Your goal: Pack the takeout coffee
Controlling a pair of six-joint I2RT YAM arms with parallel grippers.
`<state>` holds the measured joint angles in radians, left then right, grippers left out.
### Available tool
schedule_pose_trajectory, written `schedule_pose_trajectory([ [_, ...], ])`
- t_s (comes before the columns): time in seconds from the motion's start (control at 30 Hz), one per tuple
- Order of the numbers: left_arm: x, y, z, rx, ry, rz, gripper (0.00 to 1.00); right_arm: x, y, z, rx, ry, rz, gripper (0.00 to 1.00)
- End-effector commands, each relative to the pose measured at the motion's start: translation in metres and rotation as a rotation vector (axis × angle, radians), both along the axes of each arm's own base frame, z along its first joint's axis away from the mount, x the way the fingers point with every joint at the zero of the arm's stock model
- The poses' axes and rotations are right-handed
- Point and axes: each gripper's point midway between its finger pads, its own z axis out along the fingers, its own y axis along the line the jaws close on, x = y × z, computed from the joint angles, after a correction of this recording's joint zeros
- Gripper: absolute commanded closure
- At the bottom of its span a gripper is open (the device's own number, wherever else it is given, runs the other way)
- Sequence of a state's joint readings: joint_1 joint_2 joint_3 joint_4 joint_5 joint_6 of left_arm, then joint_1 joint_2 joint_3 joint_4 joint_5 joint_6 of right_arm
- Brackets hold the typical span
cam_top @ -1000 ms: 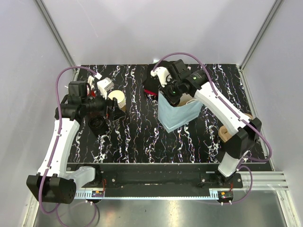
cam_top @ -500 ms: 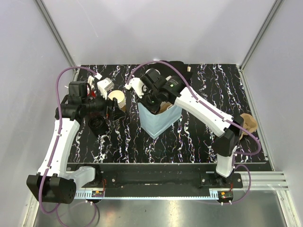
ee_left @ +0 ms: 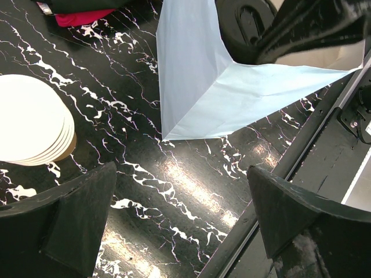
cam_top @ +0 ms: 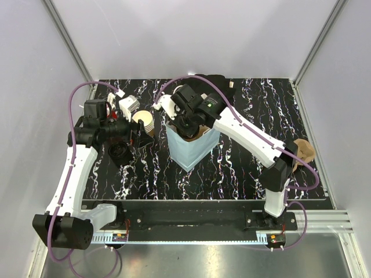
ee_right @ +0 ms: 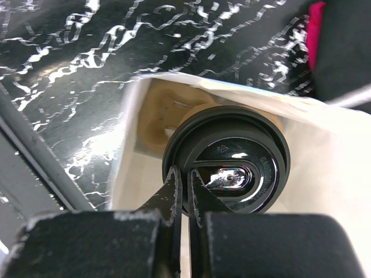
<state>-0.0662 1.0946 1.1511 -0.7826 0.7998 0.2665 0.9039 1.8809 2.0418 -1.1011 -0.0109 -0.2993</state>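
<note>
The takeout coffee [ee_right: 232,168], a tan cup under a round black lid, sits inside the pale blue paper bag [cam_top: 188,149]. In the right wrist view my right gripper [ee_right: 181,179] is shut, pinching the lid's near rim between its fingertips. From above, that gripper [cam_top: 188,124] reaches down into the bag's open top, and only a bit of tan cup [cam_top: 203,133] shows. My left gripper [cam_top: 139,134] stands open and empty at the left, next to the nested stack of tan cups [cam_top: 144,121]. In the left wrist view the bag [ee_left: 197,87] lies beyond its fingers.
A stack of black lids [cam_top: 119,153] lies below the left gripper. The white piece at the back left is part of the left arm's wrist. A brown paper item [cam_top: 304,152] sits at the table's right edge. Something red [ee_left: 81,16] lies behind the bag.
The right arm has swung left across the table, and the bag with the coffee in it has come along to the centre-left. The left arm has stayed put.
</note>
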Motion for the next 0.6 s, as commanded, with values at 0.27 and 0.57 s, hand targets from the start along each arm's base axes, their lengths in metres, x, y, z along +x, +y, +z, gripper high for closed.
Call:
schedule_pose_trajectory([
  [0.27,0.007,0.001,0.007,0.008,-0.07,0.002,0.01,0.039,-0.059,0.073,0.101,-0.16,-0.156,1.0],
  [0.57,0.007,0.001,0.007,0.007,-0.069,0.002,0.01,0.049,-0.078,0.076,0.119,-0.153,-0.188,1.0],
])
